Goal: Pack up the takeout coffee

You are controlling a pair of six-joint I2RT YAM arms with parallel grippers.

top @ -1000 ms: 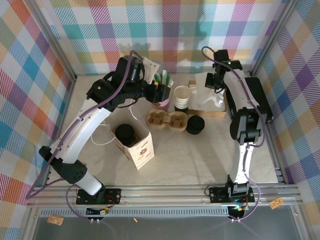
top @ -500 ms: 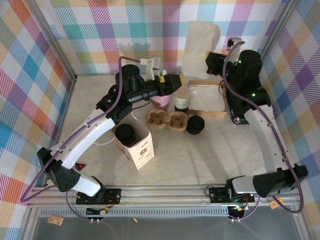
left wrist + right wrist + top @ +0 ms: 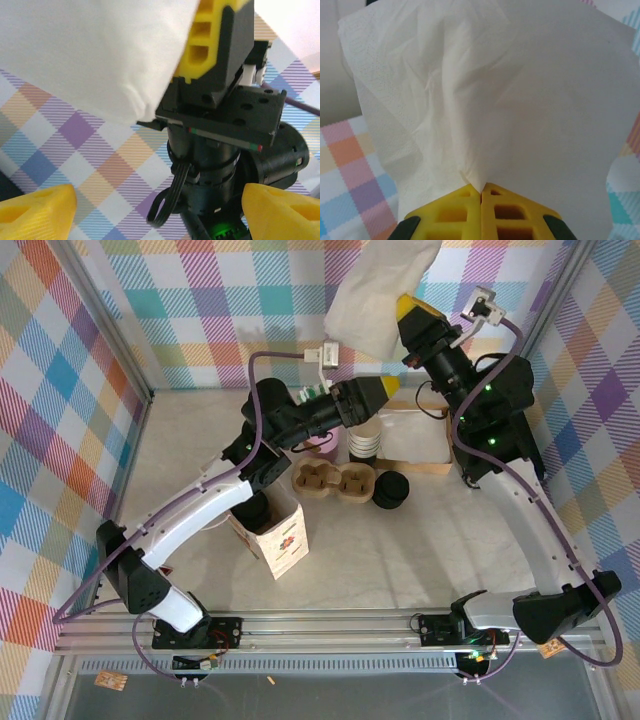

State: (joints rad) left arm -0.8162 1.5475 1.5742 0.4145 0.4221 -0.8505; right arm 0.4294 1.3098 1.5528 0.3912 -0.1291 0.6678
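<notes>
The right gripper (image 3: 416,308) pinches a white napkin (image 3: 380,292) tight between closed fingers, held high, while the left gripper (image 3: 388,389) is spread wide and empty nearby.

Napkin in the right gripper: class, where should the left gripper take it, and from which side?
Probably its free edge, clear of the shut right gripper, approached from the left arm's side: the napkin fans out thin, so the open left gripper can straddle it.

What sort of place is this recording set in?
Probably a lab robot cell dressed up as a takeout coffee counter: plaid backdrop walls, a stack of paper cups and a cardboard cup carrier on the table.
</notes>
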